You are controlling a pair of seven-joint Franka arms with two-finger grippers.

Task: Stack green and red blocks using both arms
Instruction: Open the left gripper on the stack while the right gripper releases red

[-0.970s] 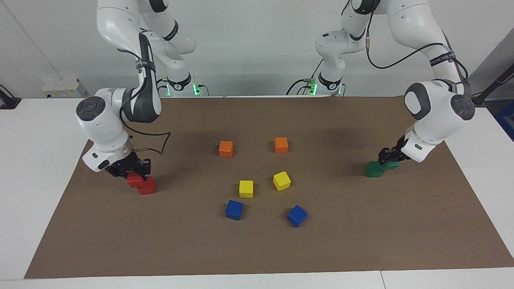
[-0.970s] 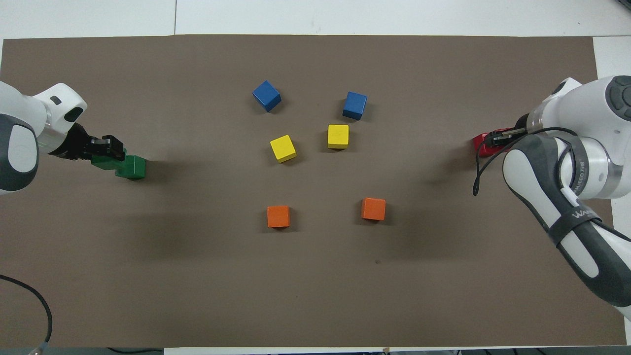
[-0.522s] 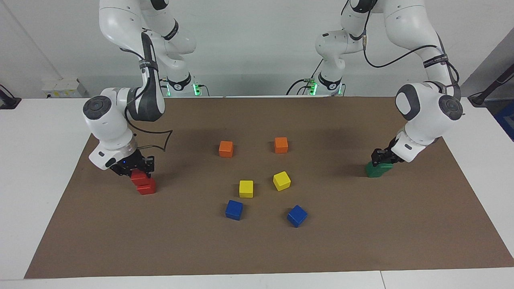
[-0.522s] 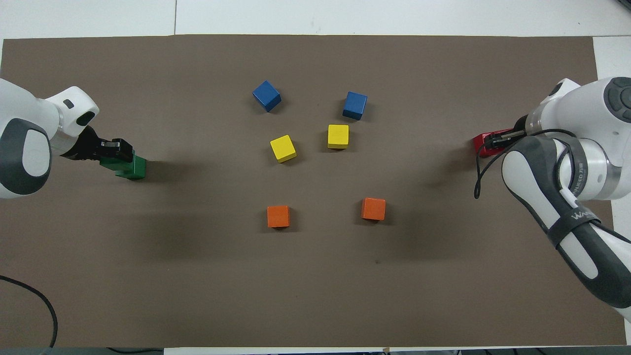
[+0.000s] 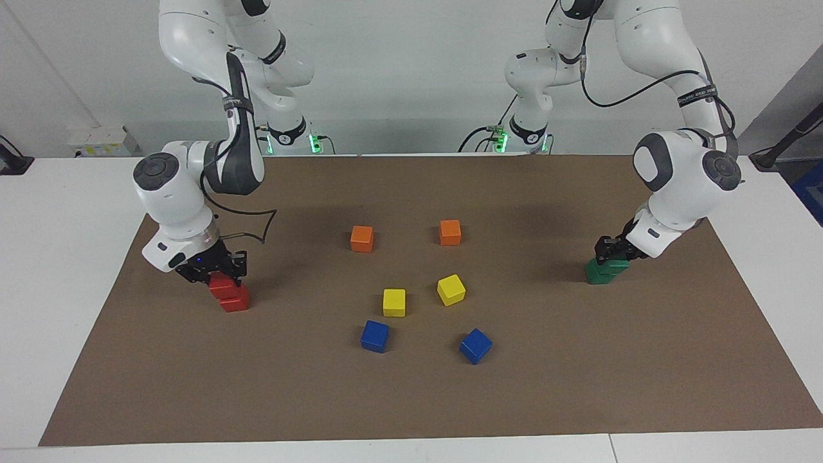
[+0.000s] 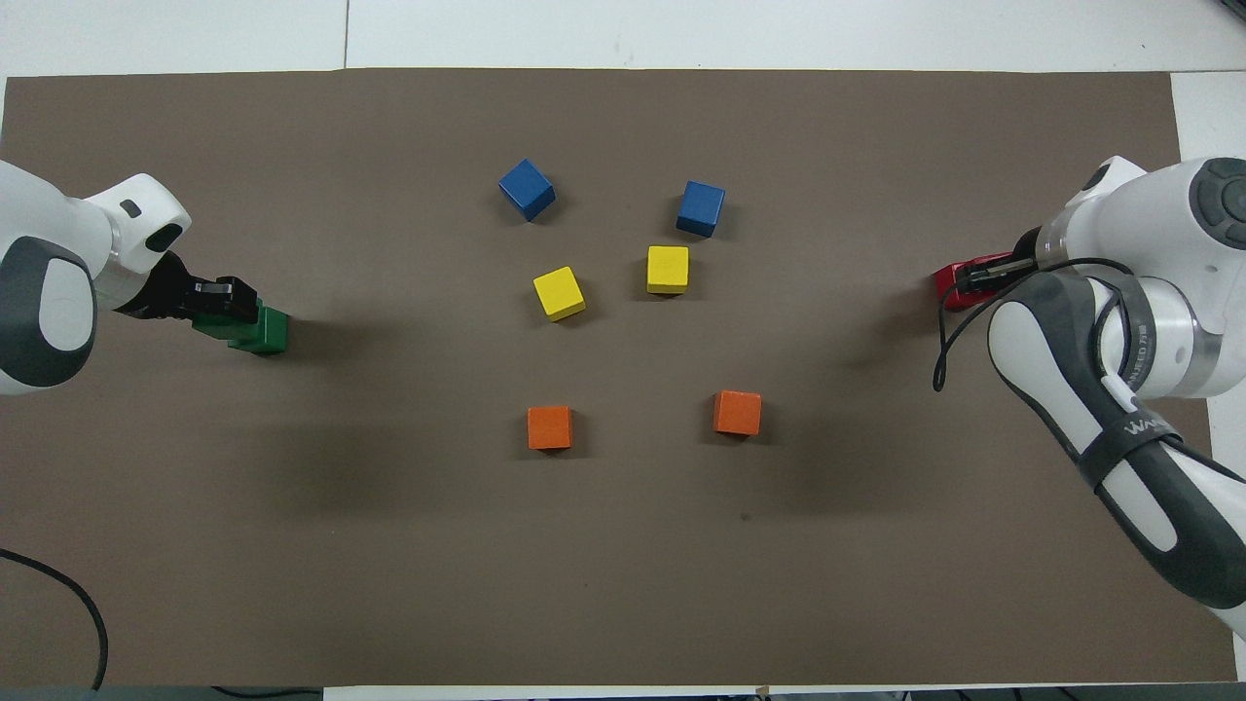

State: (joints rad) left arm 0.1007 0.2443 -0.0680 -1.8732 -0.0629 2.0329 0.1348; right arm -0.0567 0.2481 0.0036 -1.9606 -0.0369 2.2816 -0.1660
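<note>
Since a second ago both arms have hardly moved, and each upper cube still sits on its partner lying on the mat. At the mat's edge on the right arm's end, the right gripper (image 5: 218, 273) clamps the upper red block (image 5: 222, 285), which rests on the lower red block (image 5: 235, 300) (slightly offset toward the robots). Near the mat's edge on the left arm's end, the left gripper (image 5: 612, 252) grips the upper green block (image 5: 614, 265) on top of the lower green block (image 5: 599, 276). Around the mat's middle lie two orange cubes (image 5: 362, 238), two yellow cubes (image 5: 394, 302) and two blue cubes (image 5: 375, 336), well apart from both stacks.
</note>
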